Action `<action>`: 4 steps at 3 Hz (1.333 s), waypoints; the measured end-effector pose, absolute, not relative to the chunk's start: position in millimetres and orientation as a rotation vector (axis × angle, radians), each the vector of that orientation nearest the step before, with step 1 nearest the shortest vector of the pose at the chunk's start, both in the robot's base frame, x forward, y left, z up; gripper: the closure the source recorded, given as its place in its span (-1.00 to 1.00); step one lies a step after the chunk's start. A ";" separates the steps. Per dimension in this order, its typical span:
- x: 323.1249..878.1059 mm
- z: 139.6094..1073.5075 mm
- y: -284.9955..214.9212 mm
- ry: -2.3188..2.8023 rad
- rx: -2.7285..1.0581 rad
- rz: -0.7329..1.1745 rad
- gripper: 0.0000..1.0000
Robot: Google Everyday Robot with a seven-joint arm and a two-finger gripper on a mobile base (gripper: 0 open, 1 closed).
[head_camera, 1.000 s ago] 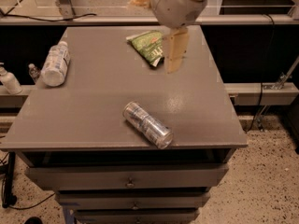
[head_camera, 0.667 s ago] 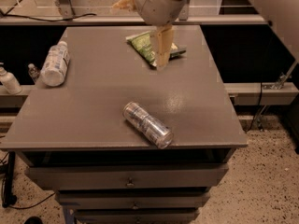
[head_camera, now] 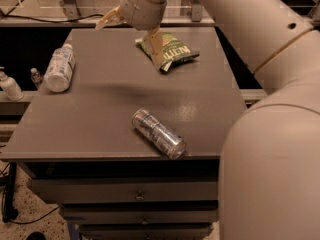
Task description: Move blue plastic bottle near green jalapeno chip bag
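Camera view: spread tool (head_camera: 129,45) has shifted left above the table (head_camera: 100,119).

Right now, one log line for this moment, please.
gripper open, empty, at green jalapeno chip bag | blue plastic bottle lying at left edge of table, ungrasped

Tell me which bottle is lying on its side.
The clear white-capped bottle at the left edge of the table; the pump bottle beside it stands upright. The gripper hovers by the chip bag.
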State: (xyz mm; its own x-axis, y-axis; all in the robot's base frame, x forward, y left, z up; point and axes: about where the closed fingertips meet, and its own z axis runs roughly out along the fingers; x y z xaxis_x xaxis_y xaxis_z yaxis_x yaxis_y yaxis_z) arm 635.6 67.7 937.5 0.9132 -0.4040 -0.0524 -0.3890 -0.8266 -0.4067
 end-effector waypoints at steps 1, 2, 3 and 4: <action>640.1 936.7 73.5 0.525 -2.661 -0.059 -1.00; 631.2 945.9 91.7 0.413 -2.697 -0.169 -1.00; 621.3 950.9 112.7 0.203 -2.739 -0.384 -1.00; 629.7 942.8 141.6 0.005 -2.776 -0.591 -1.00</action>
